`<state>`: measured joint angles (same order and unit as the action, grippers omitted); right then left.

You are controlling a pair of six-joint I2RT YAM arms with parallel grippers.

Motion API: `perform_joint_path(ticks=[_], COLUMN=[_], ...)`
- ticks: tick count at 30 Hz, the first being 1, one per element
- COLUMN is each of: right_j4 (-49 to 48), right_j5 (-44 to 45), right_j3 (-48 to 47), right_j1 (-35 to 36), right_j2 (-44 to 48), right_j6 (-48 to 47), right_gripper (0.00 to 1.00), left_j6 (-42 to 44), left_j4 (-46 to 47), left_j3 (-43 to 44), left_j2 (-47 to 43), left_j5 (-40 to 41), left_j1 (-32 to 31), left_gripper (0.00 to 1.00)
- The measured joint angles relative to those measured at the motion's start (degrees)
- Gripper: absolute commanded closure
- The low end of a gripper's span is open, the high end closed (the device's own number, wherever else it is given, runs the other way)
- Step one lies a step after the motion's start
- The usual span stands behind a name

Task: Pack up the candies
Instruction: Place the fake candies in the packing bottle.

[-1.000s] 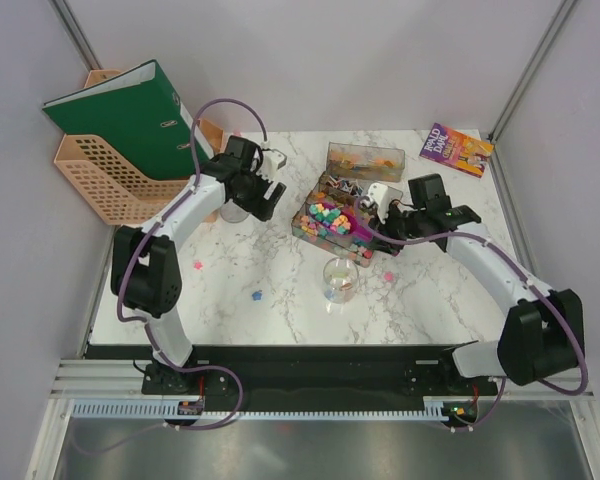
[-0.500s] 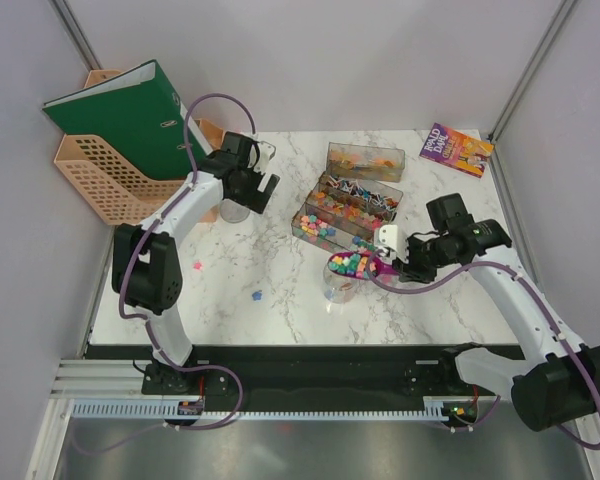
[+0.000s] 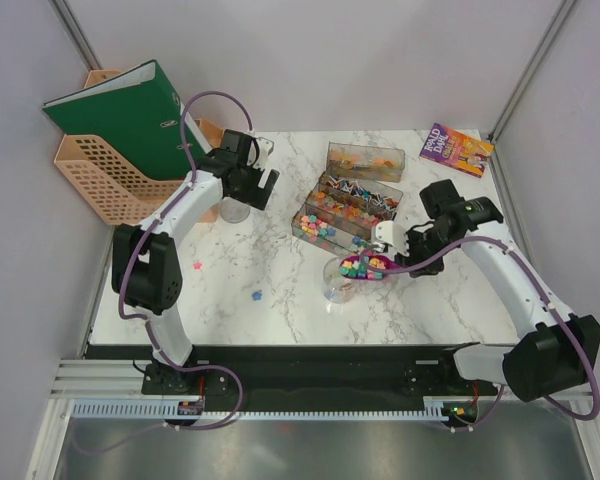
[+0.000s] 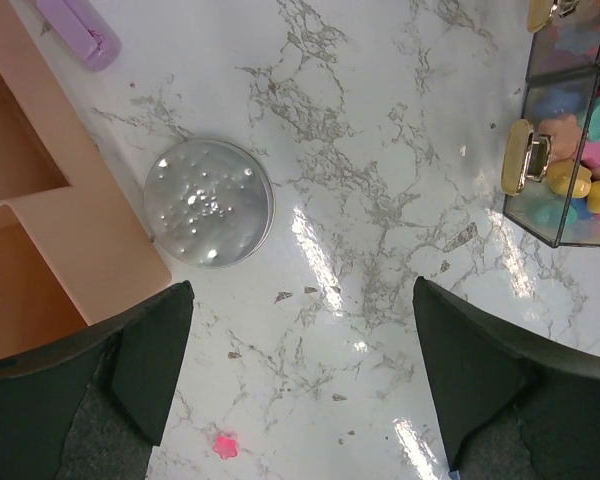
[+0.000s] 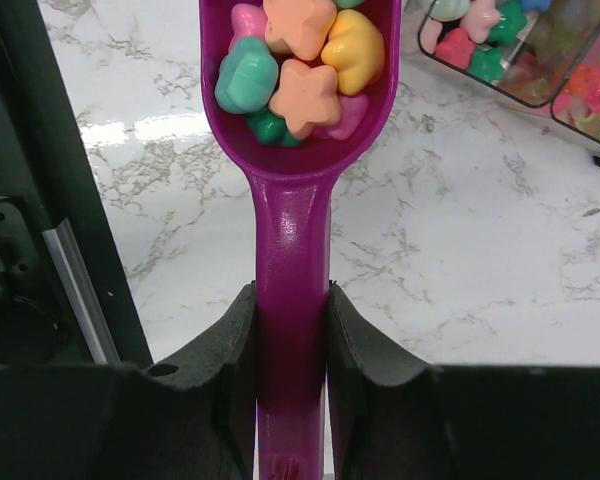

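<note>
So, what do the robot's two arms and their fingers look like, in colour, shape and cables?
The left arm and the right arm each have white links and black joints. A purple cable runs along each, hanging loose in places. The left fingers and right fingers are broad, black and matte.

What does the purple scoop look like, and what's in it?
The purple scoop looks like shiny, smooth plastic, with a rounded bowl and a long flat handle. The right gripper pinches the handle between its black fingers. The bowl is heaped with candies in orange, yellow, teal and pink. From above, the bowl hangs over the small clear jar; whether they touch is unclear.
</note>
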<state>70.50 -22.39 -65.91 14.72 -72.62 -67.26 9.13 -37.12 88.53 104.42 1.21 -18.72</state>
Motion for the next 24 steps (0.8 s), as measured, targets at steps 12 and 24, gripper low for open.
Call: perform_joint_path(ticks=[12, 24], right_j4=[2.3, 2.7], right_j5=[7.8, 13.8], right_j3=[-5.1, -8.5], right_j1=[1.0, 5.4], right_j2=[-3.0, -4.8], right_j6=[-4.5, -4.6], right_gripper=[1.0, 1.0], left_j6=[-2.1, -2.9], left_j4=[0.3, 1.2], left_j3=[0.0, 0.0], left_j2=[0.0, 0.0], left_j5=[0.0, 0.0], left_j1=[0.0, 0.0], left_gripper=[0.04, 0.05])
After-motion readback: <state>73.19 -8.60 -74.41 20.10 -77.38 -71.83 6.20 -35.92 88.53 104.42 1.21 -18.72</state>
